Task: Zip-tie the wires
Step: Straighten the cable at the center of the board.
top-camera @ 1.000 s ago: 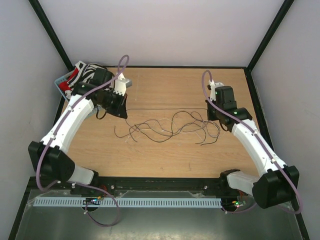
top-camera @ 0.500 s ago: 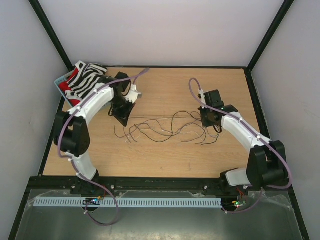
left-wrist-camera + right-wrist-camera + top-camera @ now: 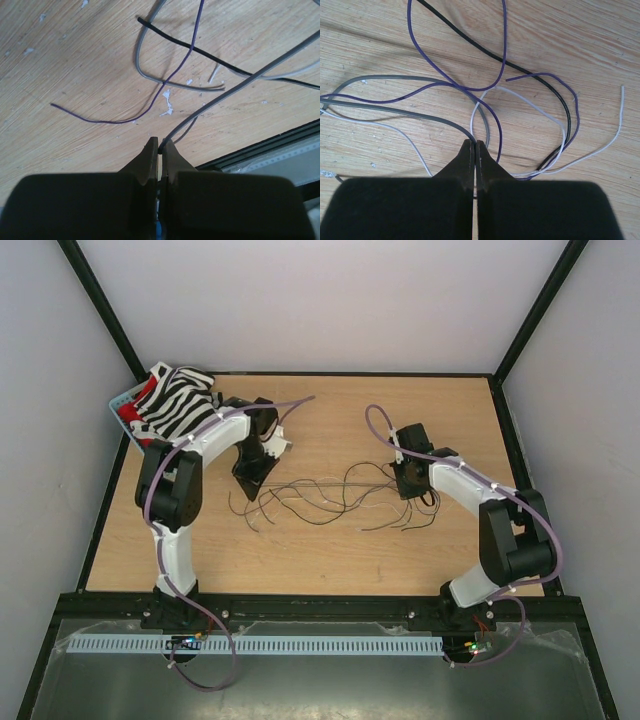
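the wires (image 3: 330, 495) lie in a loose tangle on the middle of the wooden table (image 3: 330, 565), spread from left to right between the two arms. most strands are dark and a few are pale.

the left gripper (image 3: 247, 478) is down at the left end of the tangle. in the left wrist view its fingers (image 3: 150, 155) are pressed together, and a grey strand (image 3: 240, 82) is pinched at the tips. this strand runs from the tips up to the right. beyond the tips a purple strand (image 3: 165, 92) crosses a curved grey one and a black strand (image 3: 200, 50); they rest flat on the wood, among some small white specks.

the right gripper (image 3: 405, 480) is at the right end of the tangle. in the right wrist view its jaws are together, and a dark grey strand (image 3: 410, 112) comes from the left and ends between the tips, so it looks clamped there. purple loops (image 3: 455, 85), a black wire (image 3: 520, 70) and a white strand (image 3: 600, 150) curl on the table just in front of the tips.

in the far left corner of the table there is a blue basket (image 3: 120, 400) with a zebra-striped cloth (image 3: 175, 400) on it, well apart from the wires.
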